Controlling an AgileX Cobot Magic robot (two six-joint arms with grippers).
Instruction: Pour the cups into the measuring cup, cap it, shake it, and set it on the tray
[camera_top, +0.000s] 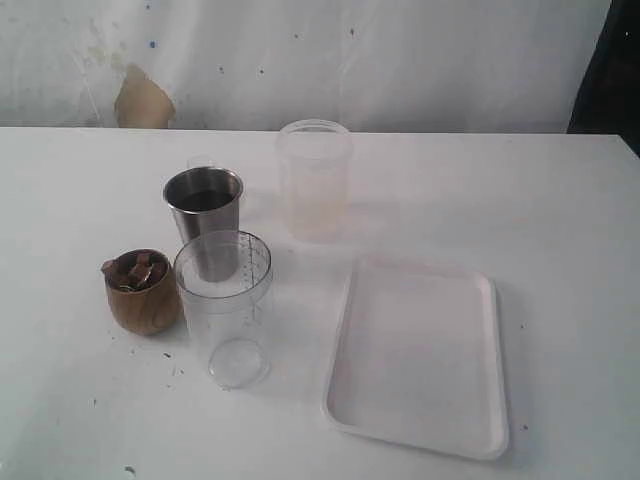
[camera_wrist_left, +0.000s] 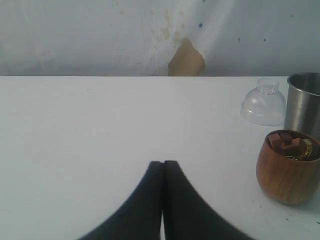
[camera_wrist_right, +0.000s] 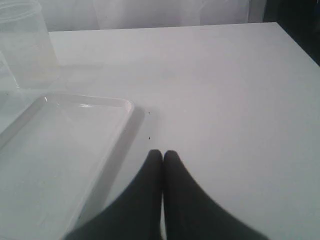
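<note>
Pouring has not begun: the left gripper (camera_wrist_left: 163, 162) and right gripper (camera_wrist_right: 163, 151) are pinched together, empty. Next, the left should open for the wooden cup (camera_top: 143, 292), at nine o'clock of the measuring cup (camera_top: 225, 300).

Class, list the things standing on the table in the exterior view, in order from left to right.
wooden cup → measuring cup → frosted tub → tray. The steel tumbler, overlapped by the measuring cup, is left out.

Bright, diffuse light washes out the white table (camera_top: 560, 200); shadows are faint and soft, and all views are slightly blurred.
</note>
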